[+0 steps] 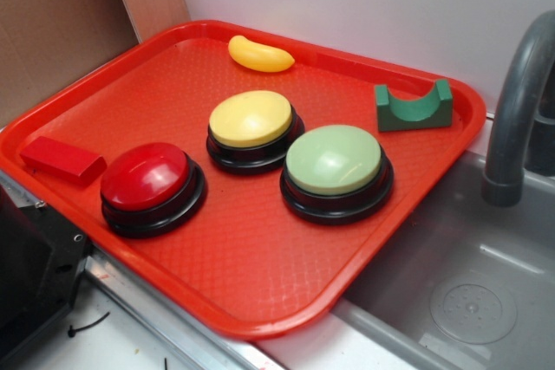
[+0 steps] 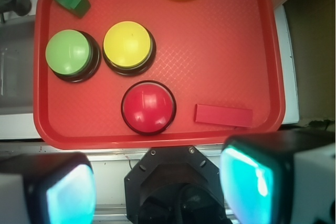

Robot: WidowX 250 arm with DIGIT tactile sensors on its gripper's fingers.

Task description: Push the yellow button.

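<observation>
End effector [image 2: 157, 182]: fingers spread apart, nothing between them; hangs high above the near edge of the tray, well apart from every button; seen only in the wrist view.

Left to right, exterior view:

Red block [image 1: 62, 160]: flat on the tray's left side, just beside the red button.
Red button [image 1: 152, 186]: nearest the front, left of the other two.
Yellow button [image 1: 252, 130]: mid-tray, pale domed top on a black base, untouched; just left of and slightly farther back than the green button.
Banana toy [image 1: 259, 55]: far edge, behind the yellow button; not the target.
Green button [image 1: 336, 171]: right of the target, bases nearly touching.
Green arch block [image 1: 414, 107]: far right corner.
Tray [image 1: 260, 283]: red, carries everything; sink to its right.

Step in hand: approach, not yet begun.
Doing it well: centre over the yellow dome, probably close the fingers first for one blunt tip, come straight down, keep off the green button's rim.
</observation>
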